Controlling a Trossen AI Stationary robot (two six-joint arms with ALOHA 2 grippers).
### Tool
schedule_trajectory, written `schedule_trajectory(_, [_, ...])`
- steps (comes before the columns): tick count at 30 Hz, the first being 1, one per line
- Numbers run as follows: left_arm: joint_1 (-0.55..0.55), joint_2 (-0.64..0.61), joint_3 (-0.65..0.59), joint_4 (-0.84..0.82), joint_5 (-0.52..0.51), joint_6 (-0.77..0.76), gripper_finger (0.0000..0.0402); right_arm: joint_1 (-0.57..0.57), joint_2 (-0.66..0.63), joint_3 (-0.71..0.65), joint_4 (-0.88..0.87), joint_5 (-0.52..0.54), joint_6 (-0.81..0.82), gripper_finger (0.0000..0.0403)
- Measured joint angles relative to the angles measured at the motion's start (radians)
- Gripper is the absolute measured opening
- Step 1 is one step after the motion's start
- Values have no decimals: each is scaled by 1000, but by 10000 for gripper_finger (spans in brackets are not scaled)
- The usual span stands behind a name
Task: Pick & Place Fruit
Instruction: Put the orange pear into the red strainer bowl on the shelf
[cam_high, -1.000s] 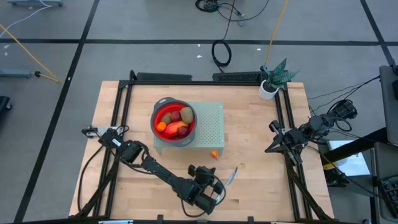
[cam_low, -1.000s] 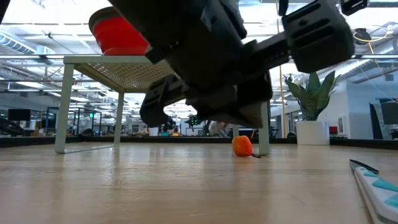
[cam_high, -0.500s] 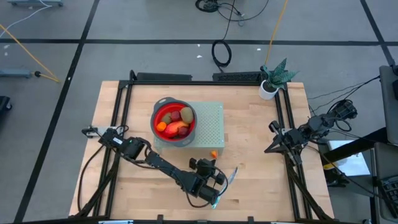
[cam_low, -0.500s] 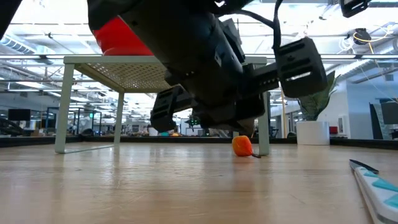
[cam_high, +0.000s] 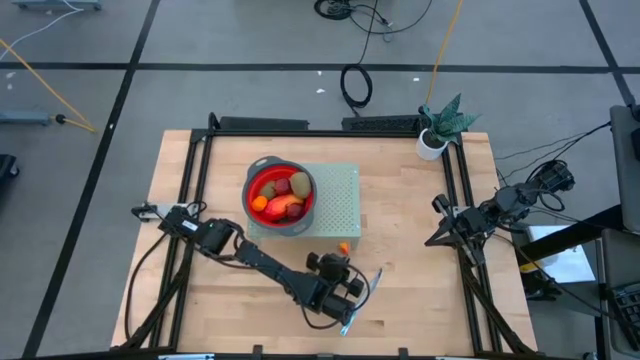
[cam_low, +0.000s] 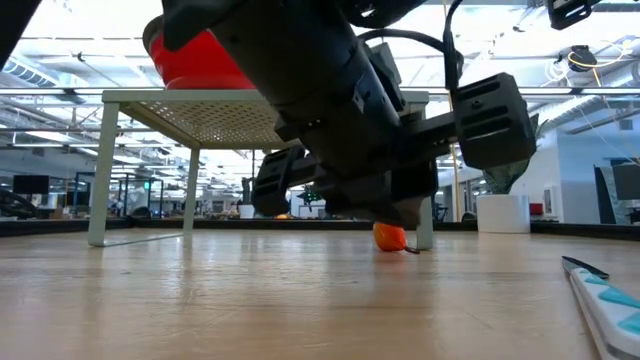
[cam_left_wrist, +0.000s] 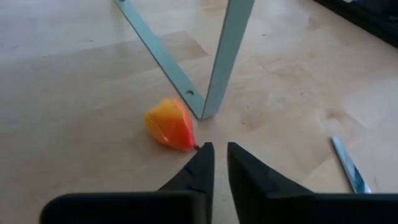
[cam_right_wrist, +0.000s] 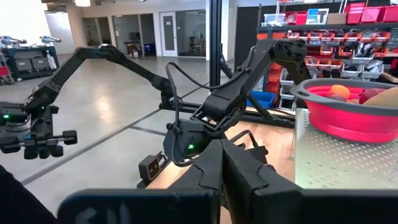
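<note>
One small orange fruit (cam_high: 344, 247) lies on the wooden table by a leg of the pale green stand (cam_high: 340, 200); the left wrist view shows this fruit (cam_left_wrist: 169, 124) close ahead. More fruit (cam_high: 282, 198), red, orange and olive-brown, sits in the red bowl (cam_high: 250, 185) on the stand. My left gripper (cam_high: 340, 259) hovers just near of the orange fruit, its fingers almost together with a thin slit (cam_left_wrist: 220, 152), one tip beside the fruit's edge. My right gripper (cam_high: 437, 237) waits shut at the table's right edge.
A slim silver-and-blue knife (cam_high: 374, 283) lies right of my left gripper, near the table's near edge. The stand's leg (cam_left_wrist: 227, 56) and brace stand right behind the orange fruit. A potted plant (cam_high: 440, 125) sits at the far right corner.
My left gripper has moved from the near edge toward the far edge, closing on the orange fruit by the stand's leg. The fruit, bowl and knife have stayed where they were.
</note>
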Motion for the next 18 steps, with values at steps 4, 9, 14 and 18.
schedule_trajectory(4, [4,0,0,0,-2,-5,84,0,0,0,0,-23,0,0])
schedule_trajectory(9, [3,0,0,-1,-3,0,147,0,0,0,0,-78,0,0])
schedule_trajectory(14, [1,0,0,-3,-3,21,199,0,0,0,0,-78,0,0])
schedule_trajectory(18, [3,0,0,-7,-3,30,225,0,0,0,0,-78,0,0])
